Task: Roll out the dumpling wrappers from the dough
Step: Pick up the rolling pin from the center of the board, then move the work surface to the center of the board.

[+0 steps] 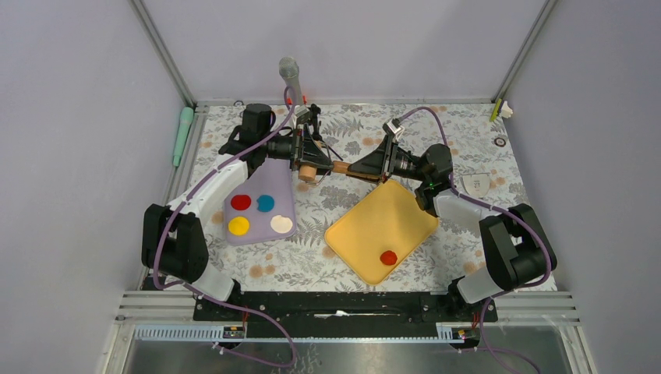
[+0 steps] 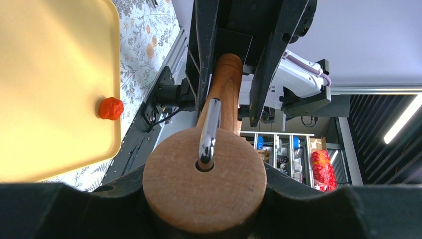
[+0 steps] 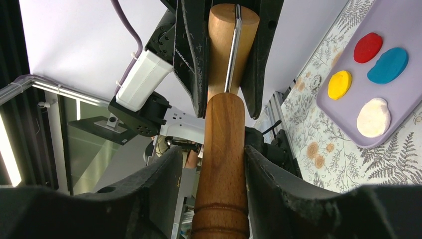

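roller (image 1: 309, 172) held midair over the desk (image 1: 327, 202), between both arms. left fingers (image 2: 74, 209) are clenched on its round wooden head, right fingers (image 3: 124, 199) about to close on the handle. left wrist view only: red dough lump (image 2: 110, 108) on yellow tray (image 2: 50, 74). right wrist view only: flat red wrapper (image 3: 368, 47) on purple tray (image 3: 403, 20), beside blue disc (image 3: 388, 64), yellow disc (image 3: 340, 83) and cream disc (image 3: 373, 117). top view has both.

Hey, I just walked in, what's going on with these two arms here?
Both arms have one wooden rolling pin between them over the far side of the table: the left pincer grips its thick end, the right pincer is about to close on a handle. A red dough lump sits unrolled on the yellow tray. The purple tray carries four flat discs, including a red disc.
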`<state>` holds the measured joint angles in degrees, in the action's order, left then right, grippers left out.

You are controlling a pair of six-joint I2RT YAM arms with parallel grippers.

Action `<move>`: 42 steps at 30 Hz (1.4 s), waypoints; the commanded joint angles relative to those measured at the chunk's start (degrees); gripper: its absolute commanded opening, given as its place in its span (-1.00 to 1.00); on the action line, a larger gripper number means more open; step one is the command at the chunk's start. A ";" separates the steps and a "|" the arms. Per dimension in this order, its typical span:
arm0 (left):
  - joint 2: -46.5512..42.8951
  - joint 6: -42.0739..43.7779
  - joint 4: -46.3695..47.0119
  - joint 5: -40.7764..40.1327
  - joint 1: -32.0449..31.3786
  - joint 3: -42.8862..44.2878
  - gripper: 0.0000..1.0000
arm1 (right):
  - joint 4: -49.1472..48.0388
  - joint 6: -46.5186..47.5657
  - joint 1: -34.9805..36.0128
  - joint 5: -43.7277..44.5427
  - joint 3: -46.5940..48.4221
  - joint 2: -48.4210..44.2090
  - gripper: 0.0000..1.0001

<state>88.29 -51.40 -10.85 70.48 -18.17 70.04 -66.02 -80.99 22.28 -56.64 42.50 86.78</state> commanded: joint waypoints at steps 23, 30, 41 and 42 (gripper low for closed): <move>-1.01 11.04 -11.02 -8.37 1.27 4.77 0.96 | 24.95 11.19 -0.93 4.70 1.79 -5.67 -1.00; -3.25 22.79 -25.20 -16.22 4.19 7.10 0.98 | 61.07 25.73 -11.72 7.51 4.24 -17.98 -1.00; -6.67 33.89 -24.23 -50.19 -14.90 -3.57 0.98 | 119.63 51.33 -14.81 26.49 24.06 -23.66 -1.00; -5.73 34.66 -23.37 -54.44 -17.63 -3.92 0.98 | 122.39 52.38 -14.81 29.47 25.55 -24.09 -1.00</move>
<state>81.12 -20.69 -38.33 31.75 -28.08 69.10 37.93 -37.63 7.46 -36.80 60.75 65.87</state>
